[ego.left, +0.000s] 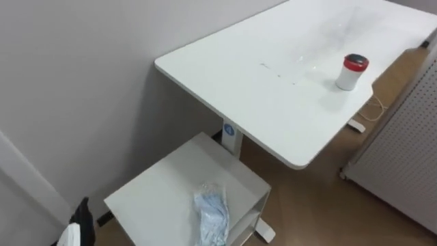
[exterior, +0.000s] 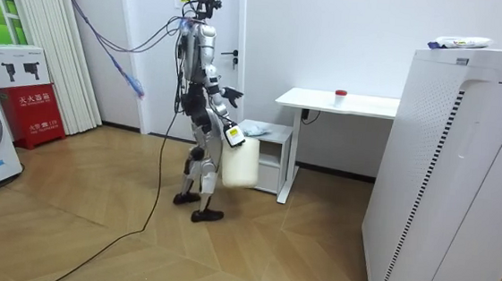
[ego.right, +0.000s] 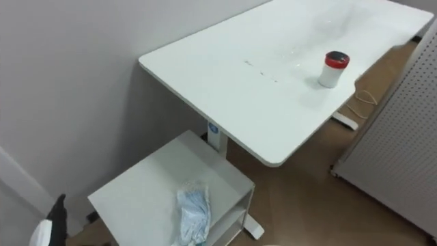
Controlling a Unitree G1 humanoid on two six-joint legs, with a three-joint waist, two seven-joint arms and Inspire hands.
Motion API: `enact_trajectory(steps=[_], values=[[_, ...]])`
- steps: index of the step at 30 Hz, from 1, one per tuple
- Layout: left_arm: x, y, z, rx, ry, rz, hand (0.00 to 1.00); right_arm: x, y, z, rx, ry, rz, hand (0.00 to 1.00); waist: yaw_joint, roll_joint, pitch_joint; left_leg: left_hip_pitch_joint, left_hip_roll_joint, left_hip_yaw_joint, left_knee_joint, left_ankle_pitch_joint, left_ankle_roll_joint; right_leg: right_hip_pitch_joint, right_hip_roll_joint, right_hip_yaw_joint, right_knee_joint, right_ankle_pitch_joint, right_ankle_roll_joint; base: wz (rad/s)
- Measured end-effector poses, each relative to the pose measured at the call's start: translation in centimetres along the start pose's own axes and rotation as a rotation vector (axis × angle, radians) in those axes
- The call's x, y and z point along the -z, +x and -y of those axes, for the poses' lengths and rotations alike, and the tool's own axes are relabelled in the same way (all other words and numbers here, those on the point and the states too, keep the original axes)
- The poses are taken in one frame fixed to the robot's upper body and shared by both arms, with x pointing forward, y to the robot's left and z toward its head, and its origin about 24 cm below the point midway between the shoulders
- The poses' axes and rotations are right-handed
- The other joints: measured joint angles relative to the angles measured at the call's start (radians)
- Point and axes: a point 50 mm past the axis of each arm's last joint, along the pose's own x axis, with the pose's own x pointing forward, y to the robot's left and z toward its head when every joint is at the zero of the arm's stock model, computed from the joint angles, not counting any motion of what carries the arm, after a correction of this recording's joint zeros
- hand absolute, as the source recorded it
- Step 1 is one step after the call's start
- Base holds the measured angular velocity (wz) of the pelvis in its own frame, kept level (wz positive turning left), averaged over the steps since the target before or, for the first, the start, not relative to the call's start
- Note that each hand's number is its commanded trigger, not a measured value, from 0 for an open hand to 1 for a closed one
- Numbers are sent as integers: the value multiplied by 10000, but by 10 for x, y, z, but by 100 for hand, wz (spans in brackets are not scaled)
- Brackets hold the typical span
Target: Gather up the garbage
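Nearest to us, at the left of the low white cabinet (ego.left: 160, 195), is the robot's left hand (ego.left: 80, 222). We see it as a dark shape at the edge of the view, and it is open.

The garbage, a crumpled bluish plastic wrapper (ego.left: 212, 213), lies on the top of the cabinet, close to its front edge. No hand is touching it.

In the room view the robot stands just before the cabinet, and a white bin (exterior: 241, 163) hangs at its right hand (exterior: 231, 134). How that hand grips we cannot tell.

Behind the cabinet and higher stands a white desk (ego.left: 259, 89). A small white jar with a red lid (ego.left: 352, 71) is upright on it, well apart from the wrapper.

We judge that the pick has not yet begun.

- **Wrapper:** it looks light and limp. A hand that comes in flat could push it over the cabinet's front edge to the floor, or catch only one fold so that it slips out when lifted.
- **Bin:** it hangs low and may knock the cabinet if the robot leans forward.
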Motion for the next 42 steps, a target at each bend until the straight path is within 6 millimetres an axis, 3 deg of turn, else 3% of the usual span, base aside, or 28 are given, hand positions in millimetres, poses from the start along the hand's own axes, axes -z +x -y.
enact_trajectory(steps=[1, 2, 3, 5, 6, 7, 8, 13, 17, 20, 23, 29, 34, 42], values=[[-17, 8, 5, 159, -22, 607, 0, -1, 0, 0, 28, 30, 35, 100, -95, 97, -14, -1074, 324, -181, 116, -87, -375, -258, 37, 499, -13, 20, 78, 50], [-27, 11, 7, 214, -66, 1010, 0, -2, 1, 2, 94, 64, 88, 100, -148, 324, -113, -1568, 659, -321, -302, 188, -418, -592, 122, 498, 208, -42, 167, 30], [-42, 17, 9, 215, -19, 1616, 0, -10, 3, 3, 127, 98, 202, 100, -46, 360, -10, -2189, 963, 217, -47, 368, 321, -1296, 90, 471, 829, -312, 382, -7], [-43, 19, 12, 378, 389, 1685, 0, -25, 7, -2, -28, 5, 498, 100, 16, 331, -11, -2467, 948, 635, -18, 421, 470, -1918, -177, -148, 1147, -347, 375, -37], [-39, 20, 12, 408, 487, 1503, 0, -34, 8, -5, -181, -206, 780, 100, -21, 385, 20, -2568, 936, 714, -4, 421, 476, -2073, -205, -457, 1187, -315, 337, -39], [-39, 21, 13, 363, 545, 1453, 0, -40, 9, -8, -285, -386, 1007, 100, -157, 495, 77, -2697, 945, 706, 36, 424, 484, -2176, -192, -495, 1253, -285, 323, -20], [-43, 24, 12, 177, 545, 1528, 0, -44, 9, -9, -343, -530, 1149, 100, -372, 595, 138, -2795, 947, 696, 33, 435, 506, -2353, -202, -515, 1439, -306, 293, 0], [-74, 37, 7, -709, 253, 2516, 0, -64, 11, -13, -315, -717, 1746, 100, -662, 784, 262, -3609, 1114, 739, 419, 451, 496, -3518, -203, -399, 2434, -450, 43, -9], [-92, 44, 2, -1319, -126, 3006, 0, -78, 10, -17, -515, -972, 2447, 100, -915, 760, 285, -4244, 1342, 862, 938, 429, 414, -4365, -196, -353, 3141, -642, -200, -13], [-95, 47, -1, -1433, -188, 3032, 0, -87, 8, -20, -557, -932, 2916, 100, -1020, 643, 365, -4673, 1545, 974, 1480, 302, 292, -5022, -122, -137, 3852, -912, -366, -19], [-95, 49, -5, -1471, -33, 3101, 0, -96, 6, -25, -726, -651, 3289, 100, -1284, 597, 378, -5326, 1823, 940, 2118, 152, 184, -5715, -8, -126, 4524, -1153, -564, -5], [-93, 50, -7, -1515, -172, 2944, 0, -105, 3, -34, -1111, -528, 3707, 100, -1638, 572, 386, -5889, 2160, 850, 2806, -106, 28, -6259, 169, -144, 5137, -1411, -773, -5], [-97, 51, -5, -1519, -244, 3020, 0, -108, 1, -37, -1220, -576, 3853, 100, -1965, 572, 386, -6194, 2169, 626, 3148, -243, -65, -6444, 169, -262, 5536, -1696, -830, 9], [-96, 47, 3, -1132, 120, 3111, 0, -109, 1, -39, -1450, -387, 3857, 100, -1988, 569, 388, -6210, 2209, 589, 3376, -449, -117, -6448, 160, -277, 5767, -1930, -844, 0]])
